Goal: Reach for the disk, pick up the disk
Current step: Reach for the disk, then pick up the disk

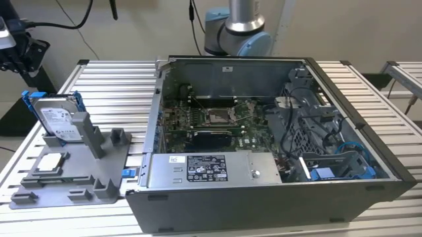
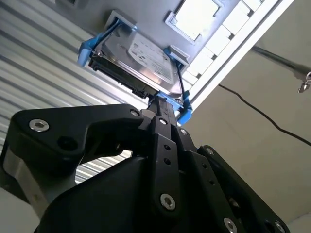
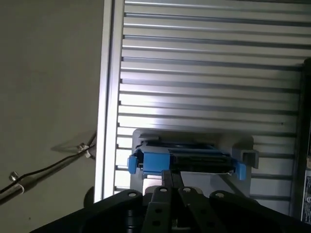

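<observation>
**A:** Just ahead of the pincer, what sits there?

**B:** The disk, straight in line with the tips. It stands on edge in a slot of the grey holder, at the exterior view's left.

**A:** Are they touching?

**B:** I cannot tell. In both wrist views the tips overlap the disk's near end, and the gap, if any, is hidden.

**A:** And the pincer itself?

**B:** Closed. The two jaws are pressed together with nothing between them.

**A:** Which way does the disk point?

**B:** Its connector end faces the pincer, with a blue carrier tab on either side. The long axis runs away from the pincer, along its line of reach. In the exterior view that axis is close to upright, leaning a little toward the exterior view's left. The white-labelled face turns toward the exterior camera.

**A:** What lies further along?

**B:** Past the disk's far end, on the same holder, a small square silver chip lies flat in a recess. The holder rests on a slatted metal table. Well off to the pincer's side, at the exterior view's right, stands an open computer case with its board showing.
</observation>
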Tool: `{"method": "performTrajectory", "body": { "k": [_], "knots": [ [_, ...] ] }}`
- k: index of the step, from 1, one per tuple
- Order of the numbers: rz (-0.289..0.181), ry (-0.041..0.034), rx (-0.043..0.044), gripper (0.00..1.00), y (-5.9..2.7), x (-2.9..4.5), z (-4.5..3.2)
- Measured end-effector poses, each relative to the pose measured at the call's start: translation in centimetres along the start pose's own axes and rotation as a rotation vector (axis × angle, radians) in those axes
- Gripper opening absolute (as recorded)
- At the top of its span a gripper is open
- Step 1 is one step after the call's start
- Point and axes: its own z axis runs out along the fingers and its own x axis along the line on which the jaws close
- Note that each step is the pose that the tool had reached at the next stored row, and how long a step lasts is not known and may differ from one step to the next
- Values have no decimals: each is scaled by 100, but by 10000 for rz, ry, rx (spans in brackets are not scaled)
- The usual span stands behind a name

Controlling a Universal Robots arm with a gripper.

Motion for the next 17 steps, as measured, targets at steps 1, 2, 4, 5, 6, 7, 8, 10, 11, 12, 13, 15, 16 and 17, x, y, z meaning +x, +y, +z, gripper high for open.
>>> {"method": "performTrajectory", "body": {
  "k": [1, 2, 4, 5, 6, 7, 8, 10, 11, 12, 13, 15, 16, 17],
  "knots": [
    [-16, -1, -1, 0, 7, 21, 3],
    [-36, 0, -1, 0, 16, 40, 7],
    [-86, 2, -1, 0, 32, 68, 13],
    [-109, 3, -1, 0, 38, 80, 16],
    [-133, 4, 0, 0, 43, 91, 19],
    [-149, 4, -1, 0, 48, 101, 22],
    [-158, 5, 0, 0, 51, 109, 25],
    [-164, 4, -1, 0, 52, 113, 28],
    [-165, 4, -1, 0, 52, 113, 28],
    [-165, 6, 0, 0, 52, 114, 27],
    [-164, 6, 0, 0, 52, 114, 27],
    [-164, 5, 0, 0, 53, 115, 28],
    [-164, 5, 0, 0, 53, 115, 28],
    [-164, 6, 0, 0, 53, 115, 27]
  ]
}}
